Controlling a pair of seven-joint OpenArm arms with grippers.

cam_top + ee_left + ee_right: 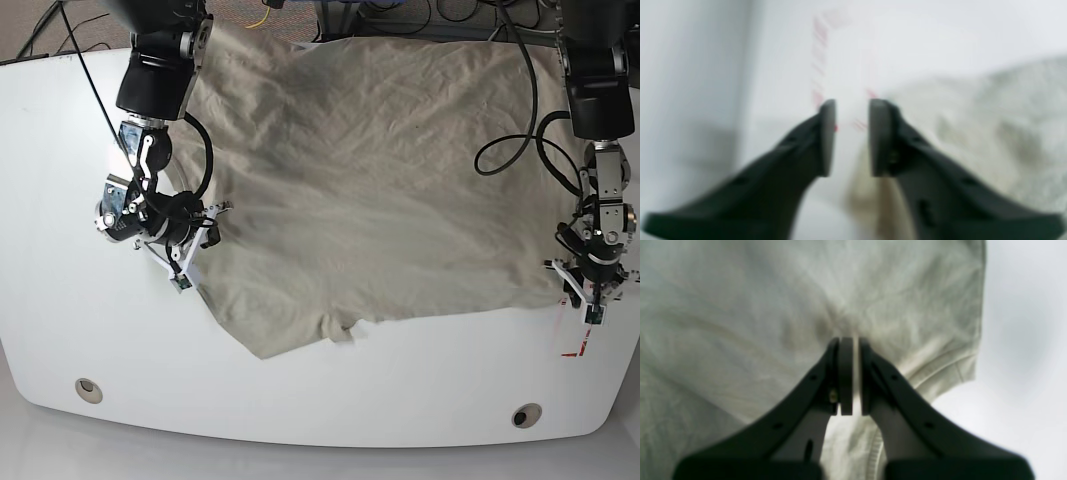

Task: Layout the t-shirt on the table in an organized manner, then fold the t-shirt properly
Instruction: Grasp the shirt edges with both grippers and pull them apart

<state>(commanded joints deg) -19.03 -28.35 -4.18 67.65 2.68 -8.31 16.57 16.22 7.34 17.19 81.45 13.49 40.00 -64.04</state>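
We are midway through the layout step: the t-shirt (370, 190) lies spread across the middle and far part of the table (60, 330), reaching its far edge, but it is creased all over and its near hem runs crooked, with a small tuck poking out toward the front edge. No fold has been made, so flattening, squaring up and the whole folding sequence remain.

Our right gripper (850, 376) is nearly closed, holding nothing, just above the shirt's fabric, at the cloth's edge on the base view's left. Our left gripper (851, 138) stands with its jaws parted by a clear gap at the shirt's opposite edge, close to the red tape mark (575, 350). A strip of pale cloth seems to hang between and below the pads, yet that wrist view is badly blurred and we cannot tell whether anything is truly held.

The shirt's far portion is cut off by the top of the base view, so we cannot make out collar or sleeves there.
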